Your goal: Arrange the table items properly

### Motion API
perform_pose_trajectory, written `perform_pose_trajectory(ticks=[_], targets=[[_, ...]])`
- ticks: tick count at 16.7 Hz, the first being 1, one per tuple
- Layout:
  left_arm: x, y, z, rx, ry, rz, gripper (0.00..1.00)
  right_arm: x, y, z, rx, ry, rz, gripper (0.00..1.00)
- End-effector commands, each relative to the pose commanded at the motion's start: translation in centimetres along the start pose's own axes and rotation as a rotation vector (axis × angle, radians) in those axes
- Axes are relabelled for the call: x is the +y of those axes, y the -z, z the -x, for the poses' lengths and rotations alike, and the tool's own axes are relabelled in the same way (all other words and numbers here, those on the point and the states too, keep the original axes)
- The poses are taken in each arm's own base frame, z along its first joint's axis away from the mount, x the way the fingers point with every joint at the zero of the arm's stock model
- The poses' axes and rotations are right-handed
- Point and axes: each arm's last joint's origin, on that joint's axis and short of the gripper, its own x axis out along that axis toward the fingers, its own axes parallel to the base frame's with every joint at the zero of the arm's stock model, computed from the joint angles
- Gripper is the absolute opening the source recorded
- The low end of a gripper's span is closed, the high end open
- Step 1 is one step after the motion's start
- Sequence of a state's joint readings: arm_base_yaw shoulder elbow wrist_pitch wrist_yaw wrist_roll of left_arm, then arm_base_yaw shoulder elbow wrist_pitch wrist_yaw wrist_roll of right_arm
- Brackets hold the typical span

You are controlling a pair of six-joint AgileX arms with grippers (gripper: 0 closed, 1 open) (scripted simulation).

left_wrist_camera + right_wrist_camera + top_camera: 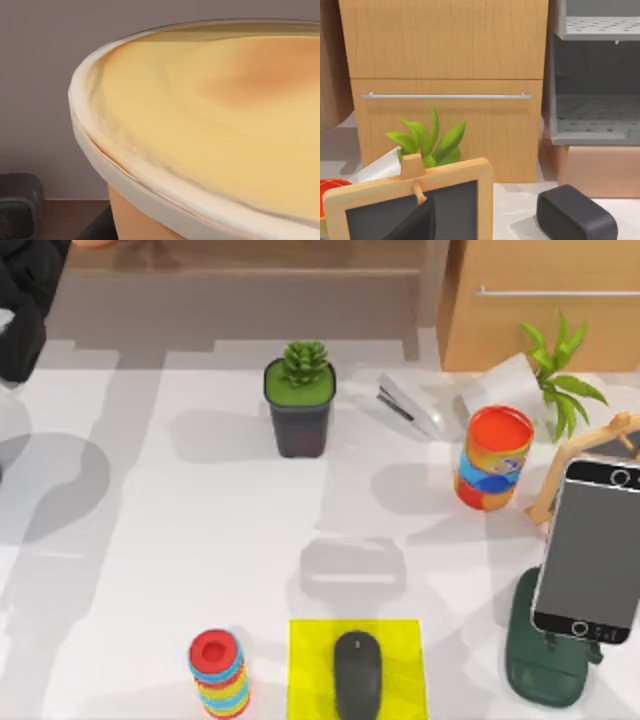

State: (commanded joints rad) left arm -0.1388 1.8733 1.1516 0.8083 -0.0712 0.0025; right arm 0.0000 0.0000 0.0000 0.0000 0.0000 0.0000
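Mouse [357, 675] lies on the yellow mat [311, 670], smartphone [590, 547] leans at the table's right, foamy cup [210, 135] fills the left wrist view; grip of either claw I cannot tell

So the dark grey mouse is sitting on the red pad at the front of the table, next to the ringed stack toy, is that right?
Not quite: the pad under the dark grey mouse is yellow, not red. The top view shows it at the front of the table, with the ringed stack toy just to its left, as you said.
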Motion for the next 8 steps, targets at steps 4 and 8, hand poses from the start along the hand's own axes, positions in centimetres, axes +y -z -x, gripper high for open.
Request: perform_pose_trajectory(ticks=[4,8], targets=[[3.4,-0.8,-2.1,0.088,-0.023,-0.014,0.00,0.0,0.0,0.0,0.000,0.000,0.000,1.00],[5.2,-0.9,-3.2,0.159,-0.026,-0.013,0.00,0.0,0.0,0.0,0.000,0.000,0.000,1.00]])
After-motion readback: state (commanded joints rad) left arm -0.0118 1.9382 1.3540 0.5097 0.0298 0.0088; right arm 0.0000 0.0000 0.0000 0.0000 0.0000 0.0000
